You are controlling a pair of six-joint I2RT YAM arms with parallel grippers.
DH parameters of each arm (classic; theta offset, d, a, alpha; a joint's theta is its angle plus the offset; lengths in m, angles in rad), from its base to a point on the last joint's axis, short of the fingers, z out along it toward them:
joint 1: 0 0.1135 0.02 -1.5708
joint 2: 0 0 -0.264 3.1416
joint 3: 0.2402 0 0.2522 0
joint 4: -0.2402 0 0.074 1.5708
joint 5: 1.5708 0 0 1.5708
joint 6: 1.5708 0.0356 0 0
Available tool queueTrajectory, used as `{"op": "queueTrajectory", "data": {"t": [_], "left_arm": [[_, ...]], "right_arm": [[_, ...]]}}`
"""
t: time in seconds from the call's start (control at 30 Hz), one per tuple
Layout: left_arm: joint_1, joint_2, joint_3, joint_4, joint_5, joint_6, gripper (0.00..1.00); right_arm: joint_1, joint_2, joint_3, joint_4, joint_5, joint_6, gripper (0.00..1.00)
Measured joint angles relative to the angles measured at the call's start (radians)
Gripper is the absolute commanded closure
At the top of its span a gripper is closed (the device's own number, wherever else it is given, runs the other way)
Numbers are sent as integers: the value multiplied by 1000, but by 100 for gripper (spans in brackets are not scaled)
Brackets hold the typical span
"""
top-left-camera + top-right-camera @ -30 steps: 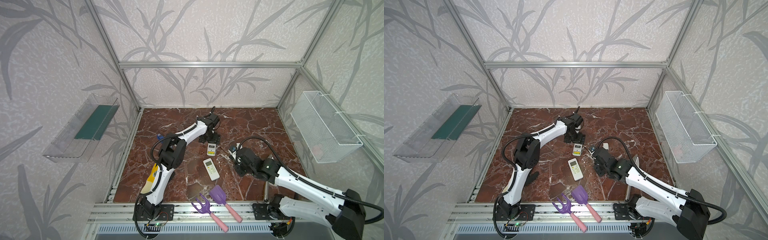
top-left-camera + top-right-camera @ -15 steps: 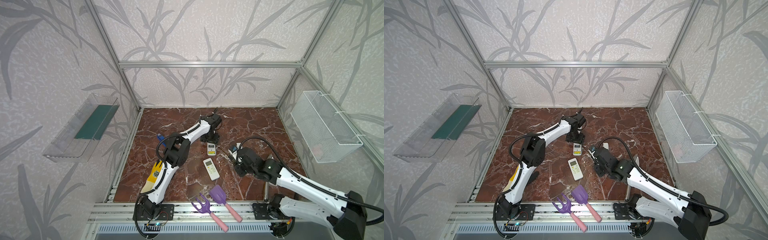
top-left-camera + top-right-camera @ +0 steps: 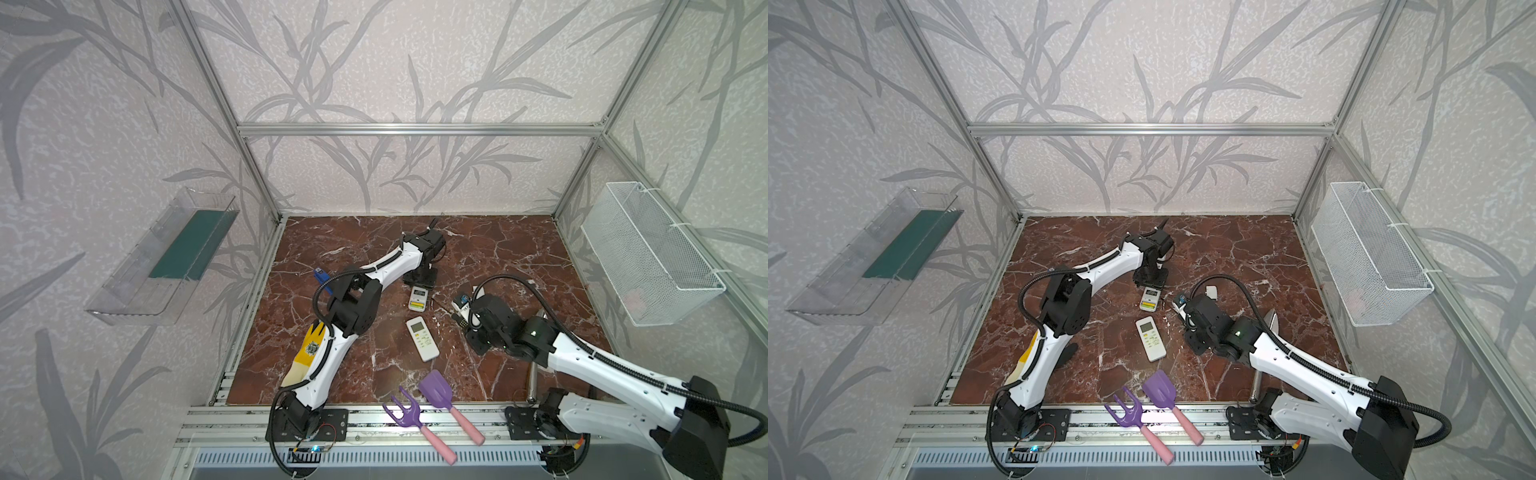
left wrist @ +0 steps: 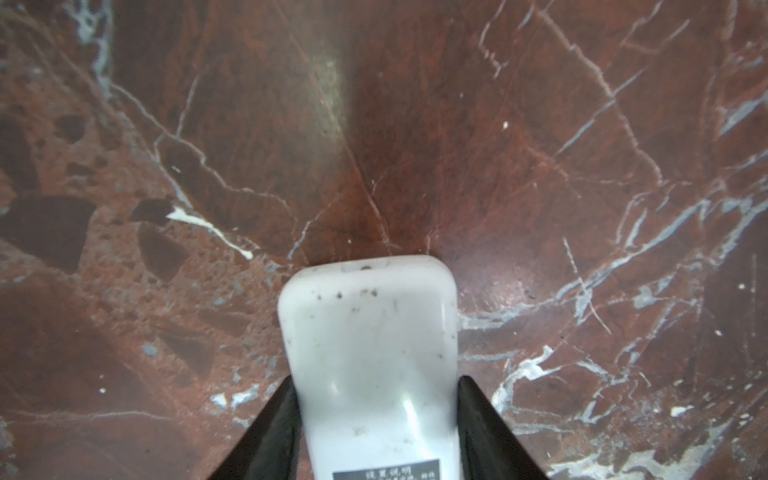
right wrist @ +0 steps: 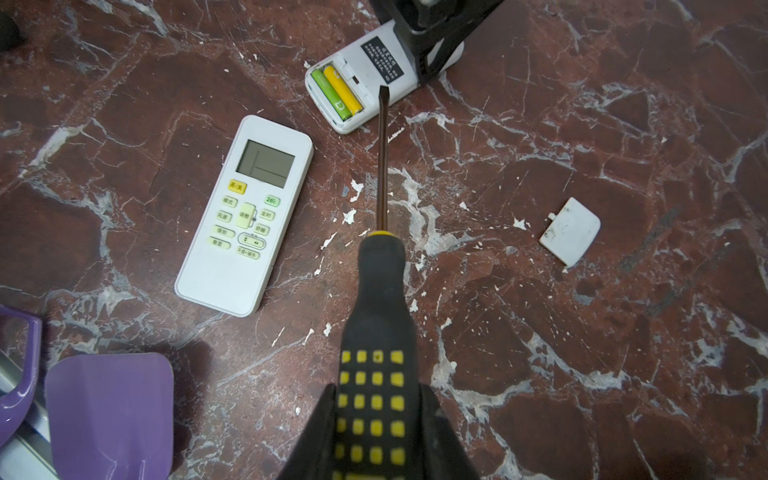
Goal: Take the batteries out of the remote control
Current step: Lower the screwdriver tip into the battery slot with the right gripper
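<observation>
Nearest, a purple shovel (image 5: 110,415) is lying on the worktop (image 5: 540,353), well short of the open remote control (image 5: 357,79). A yellow-and-black screwdriver (image 5: 380,291) is being clamped by the right end effector (image 5: 377,390), its tip pointing just beside that remote's bay. A second remote (image 5: 245,216), face up with Chinese buttons and one reading "26", is lying near it. The detached cover (image 5: 570,230) is lying apart from it. Two batteries (image 5: 337,94), one green and one yellow, are sitting in its bay beside a black Chinese-text label (image 5: 382,56). Its far end is being gripped by the left end effector (image 4: 376,382).

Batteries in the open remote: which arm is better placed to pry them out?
Right: the right gripper holds the screwdriver, tip near the batteries. The left gripper grips the remote.
</observation>
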Motion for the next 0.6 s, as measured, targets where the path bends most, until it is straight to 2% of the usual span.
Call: {"op": "queueTrajectory", "data": {"t": [0.2, 0.6], "left_arm": [[3, -60, -108, 77, -4, 41, 51], [69, -321, -529, 180, -16, 69, 51]], "right_arm": [[9, 34, 12, 15, -28, -52, 100], [87, 145, 166, -5, -71, -195, 100]]}}
